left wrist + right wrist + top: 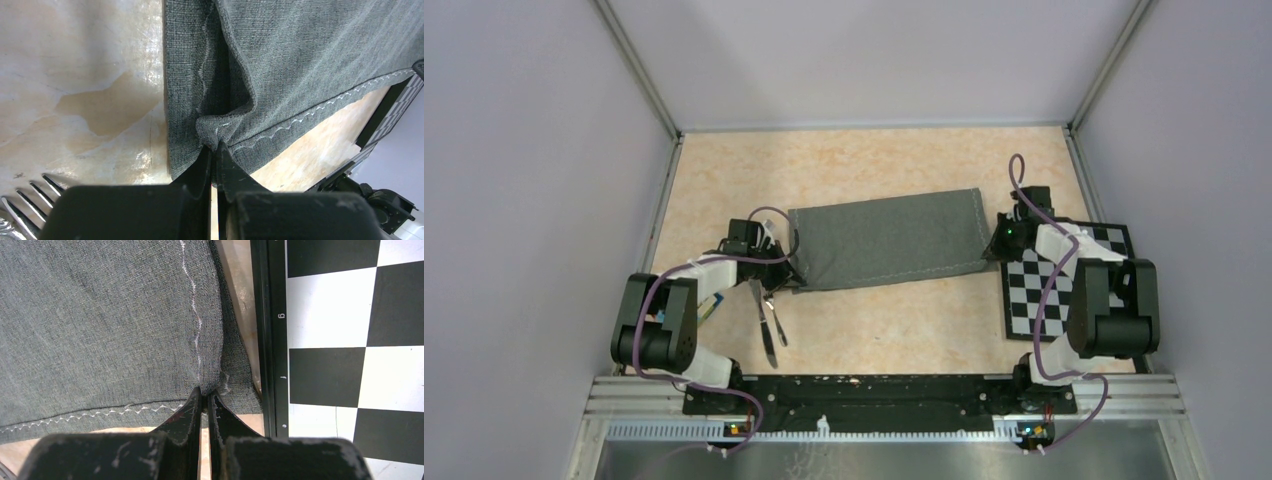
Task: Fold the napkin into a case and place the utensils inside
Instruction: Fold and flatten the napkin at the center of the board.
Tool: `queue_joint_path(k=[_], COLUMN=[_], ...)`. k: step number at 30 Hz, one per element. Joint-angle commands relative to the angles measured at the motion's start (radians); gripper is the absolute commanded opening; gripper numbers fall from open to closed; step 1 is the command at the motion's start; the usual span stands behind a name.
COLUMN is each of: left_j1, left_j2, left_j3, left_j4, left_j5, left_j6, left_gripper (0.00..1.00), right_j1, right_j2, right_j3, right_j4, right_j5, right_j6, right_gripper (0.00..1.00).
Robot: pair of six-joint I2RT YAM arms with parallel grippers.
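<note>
The dark grey napkin (889,240) lies folded as a long oblong across the middle of the table. My left gripper (790,272) is shut on its near left corner, and the cloth bunches at the fingertips (214,145). My right gripper (992,252) is shut on the near right corner (205,390), beside the stitched hem. The silver knife (762,325) and the shorter fork (776,322) lie side by side on the table just near of the left gripper. The fork's tines (30,197) show at the lower left of the left wrist view.
A black-and-white checkered board (1064,290) lies at the right, under the right arm, its black edge (267,340) close to the napkin's right end. Metal frame rails and grey walls bound the tan tabletop (874,160).
</note>
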Motion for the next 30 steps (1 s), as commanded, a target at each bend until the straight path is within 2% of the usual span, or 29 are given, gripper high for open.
queue_joint_path(k=[1, 7, 14, 19, 23, 26, 30], left_j1=[-0.005, -0.013, -0.021, -0.025, -0.024, -0.024, -0.022], left_j2=[-0.069, -0.155, -0.111, -0.111, -0.114, -0.156, -0.162], left_j3=[0.015, 0.067, 0.116, 0.017, -0.004, 0.071, 0.251], left_j4=[0.018, 0.024, 0.035, 0.017, 0.022, -0.007, -0.010], left_j5=[-0.002, -0.006, 0.001, -0.083, -0.069, -0.053, -0.124], left_j6=[0.017, 0.033, 0.069, 0.061, 0.042, 0.037, 0.055], left_gripper=[0.02, 0.00, 0.00, 0.00, 0.00, 0.00, 0.00], right_j1=[0.000, 0.000, -0.001, -0.001, 0.001, -0.001, 0.000], right_j2=[0.005, 0.015, 0.015, 0.012, 0.011, -0.032, -0.115], right_j3=[0.004, 0.007, 0.005, 0.008, 0.021, 0.060, 0.148], right_j4=[0.033, 0.036, 0.034, 0.033, 0.030, 0.033, 0.081], right_j5=[0.024, 0.023, 0.021, 0.015, -0.033, -0.109, -0.148], right_j6=[0.001, 0.002, 0.003, 0.001, 0.003, 0.010, 0.069], right_gripper=[0.00, 0.00, 0.00, 0.00, 0.00, 0.00, 0.00])
